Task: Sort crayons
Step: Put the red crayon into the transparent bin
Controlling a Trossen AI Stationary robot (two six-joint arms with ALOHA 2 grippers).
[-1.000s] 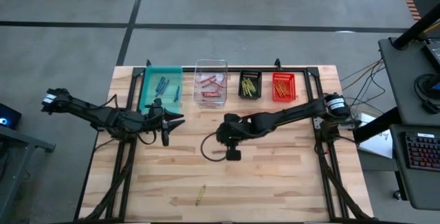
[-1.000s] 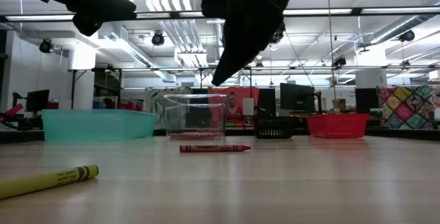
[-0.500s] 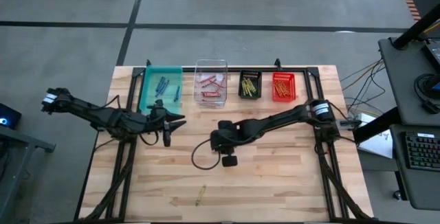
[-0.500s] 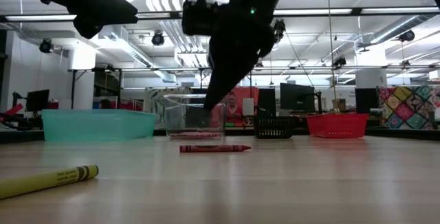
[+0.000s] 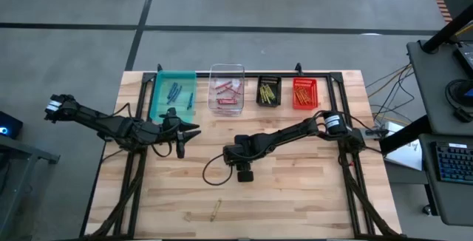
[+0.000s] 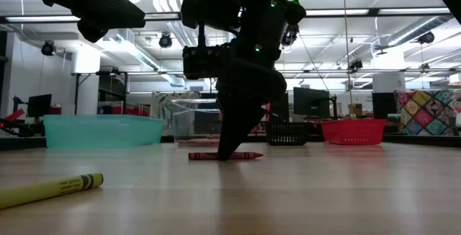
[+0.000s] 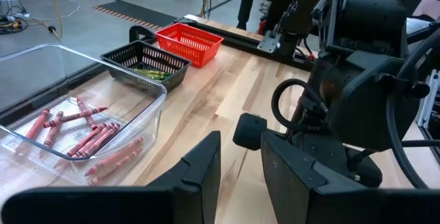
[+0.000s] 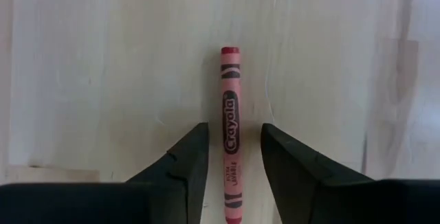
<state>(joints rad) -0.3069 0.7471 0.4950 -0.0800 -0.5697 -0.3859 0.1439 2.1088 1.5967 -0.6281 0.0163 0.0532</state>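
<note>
A red crayon (image 8: 229,114) lies flat on the wooden table (image 5: 295,189); it also shows in the low view (image 6: 248,155). My right gripper (image 8: 234,165) is open and points down. One finger stands on each side of the crayon around its middle, with a small gap to the crayon on both sides. In the low view the fingertips (image 6: 227,151) reach down to the crayon's level. The gripper (image 5: 236,158) hides the crayon in the high view. A yellow crayon (image 5: 215,210) lies near the table's front edge. My left gripper (image 5: 185,132) is open and empty, hovering in front of the teal bin (image 5: 174,93).
Along the far edge stand a teal bin holding blue crayons, a clear bin (image 5: 226,89) holding red ones, a black bin (image 5: 268,91) holding yellow ones and a red bin (image 5: 304,93) holding orange ones. A black cable loops (image 5: 214,168) beside the right gripper.
My right gripper has gone down and a little toward the table's front edge. Its open fingers have come from well above the table to stand astride the red crayon. The crayon has stayed where it was.
</note>
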